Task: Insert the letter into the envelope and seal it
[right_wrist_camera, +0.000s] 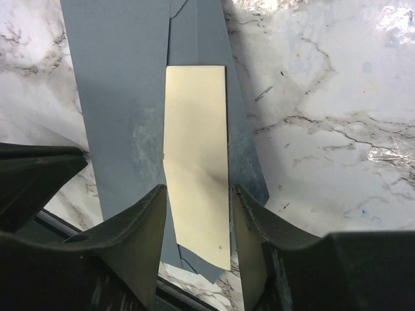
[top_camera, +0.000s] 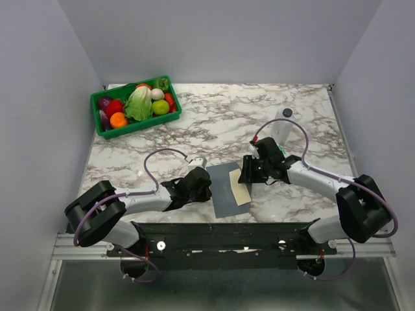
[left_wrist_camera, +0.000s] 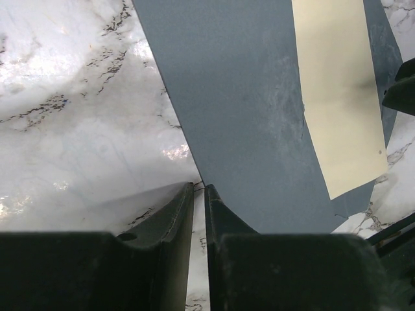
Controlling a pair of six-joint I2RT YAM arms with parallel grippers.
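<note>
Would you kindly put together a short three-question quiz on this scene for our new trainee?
1. Multiple choice: how do the jaws of the right pincer stand?
A. Open, one on either side of the letter
B. Shut on the letter
C. Out of view
2. True or false: the letter lies wholly inside the envelope.
3. Fill in the blank: seen from the top camera, the green crate sits at the far ___ corner of the table.

Key: 1 A; 2 false, since part of the letter sticks out; 3 left.
</note>
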